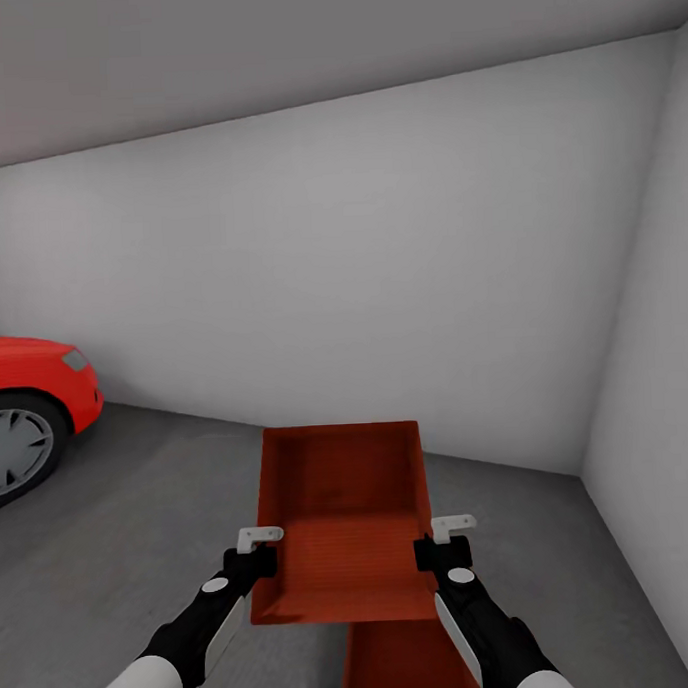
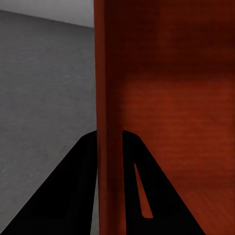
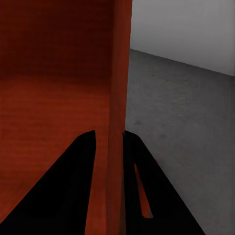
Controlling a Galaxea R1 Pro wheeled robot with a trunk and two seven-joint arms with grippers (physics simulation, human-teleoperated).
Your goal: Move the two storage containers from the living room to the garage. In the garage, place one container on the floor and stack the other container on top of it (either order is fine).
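I hold one orange-red storage container (image 1: 343, 514) in the air in front of me, over the grey concrete floor (image 1: 141, 513) of the garage. My left gripper (image 1: 255, 560) is shut on its left wall (image 2: 108, 98), one finger on each side. The right gripper (image 1: 443, 550) is shut on the right wall (image 3: 120, 98) in the same way. A second orange-red container (image 1: 393, 662) shows partly below the held one, near the picture's lower edge, between my arms.
A red car (image 1: 32, 408) stands at the far left, its front wheel (image 1: 18, 448) showing. Plain white walls (image 1: 380, 262) close the room ahead and on the right (image 1: 658, 420), meeting in a corner. Open concrete lies to the left and ahead.
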